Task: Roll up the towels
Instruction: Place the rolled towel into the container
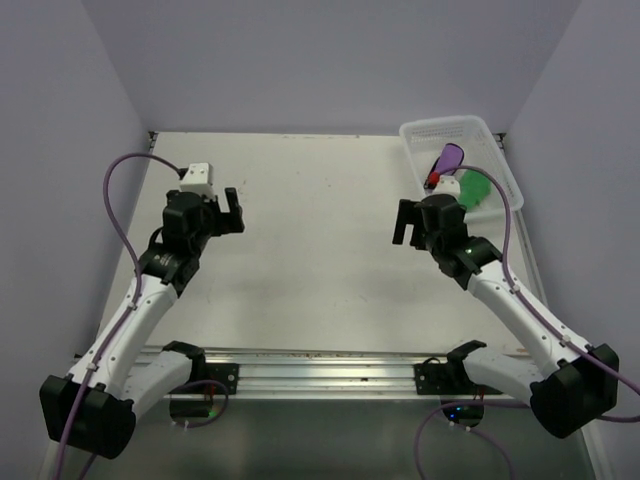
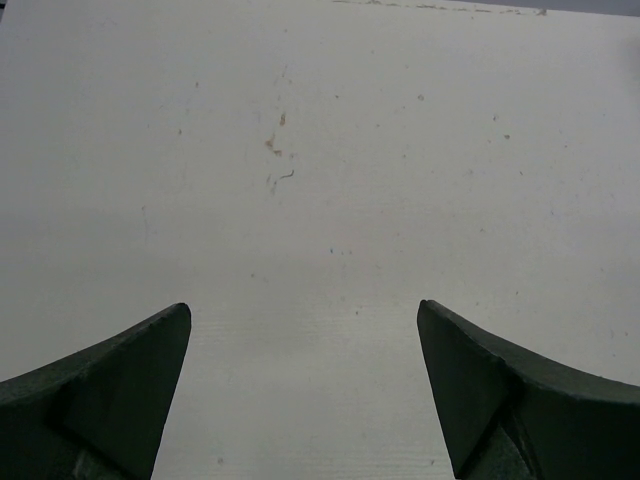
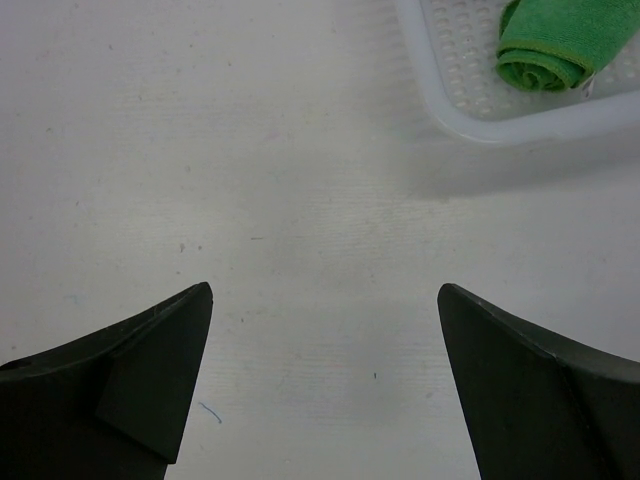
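Observation:
The green towel (image 1: 475, 189) lies rolled up inside the white lattice basket (image 1: 432, 129) at the back right; the right wrist view shows its spiral end (image 3: 545, 45). The purple towel (image 1: 450, 156) lies rolled beside it in the same basket, partly hidden by my right wrist. My right gripper (image 1: 409, 224) is open and empty, hovering over bare table left of the basket; it also shows in the right wrist view (image 3: 325, 300). My left gripper (image 1: 231, 211) is open and empty over the left half of the table, seen too in the left wrist view (image 2: 303, 315).
The basket's near wall (image 3: 520, 125) stands just ahead and right of my right gripper. A small white camera housing sits on my right wrist. Purple walls close in the white table (image 1: 320, 250) on three sides.

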You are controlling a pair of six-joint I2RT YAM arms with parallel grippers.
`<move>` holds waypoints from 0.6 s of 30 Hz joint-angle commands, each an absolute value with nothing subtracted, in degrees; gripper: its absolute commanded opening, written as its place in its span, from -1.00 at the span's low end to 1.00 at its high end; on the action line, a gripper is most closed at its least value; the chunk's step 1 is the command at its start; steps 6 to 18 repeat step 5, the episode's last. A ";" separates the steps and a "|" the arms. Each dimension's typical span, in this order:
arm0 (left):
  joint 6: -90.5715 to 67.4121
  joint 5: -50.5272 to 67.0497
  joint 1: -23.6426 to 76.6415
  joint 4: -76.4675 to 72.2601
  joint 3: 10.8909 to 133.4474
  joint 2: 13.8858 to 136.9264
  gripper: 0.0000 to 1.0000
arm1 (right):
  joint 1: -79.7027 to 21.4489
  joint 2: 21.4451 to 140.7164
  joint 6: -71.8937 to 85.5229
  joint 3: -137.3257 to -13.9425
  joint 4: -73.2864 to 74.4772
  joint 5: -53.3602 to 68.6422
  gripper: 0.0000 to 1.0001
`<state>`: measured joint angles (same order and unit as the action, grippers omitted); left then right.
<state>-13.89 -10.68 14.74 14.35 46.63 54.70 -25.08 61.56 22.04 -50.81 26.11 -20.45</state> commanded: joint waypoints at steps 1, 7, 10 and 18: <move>-13.01 -10.37 14.41 12.57 47.28 55.11 0.99 | -24.96 61.70 22.68 -51.94 26.01 -21.71 0.98; -13.01 -10.37 14.41 12.74 47.20 55.28 0.99 | -24.96 61.53 23.28 -51.68 25.93 -23.10 0.98; -13.01 -10.37 14.41 12.74 47.20 55.28 0.99 | -24.96 61.53 23.28 -51.68 25.93 -23.10 0.98; -13.01 -10.37 14.41 12.74 47.20 55.28 0.99 | -24.96 61.53 23.28 -51.68 25.93 -23.10 0.98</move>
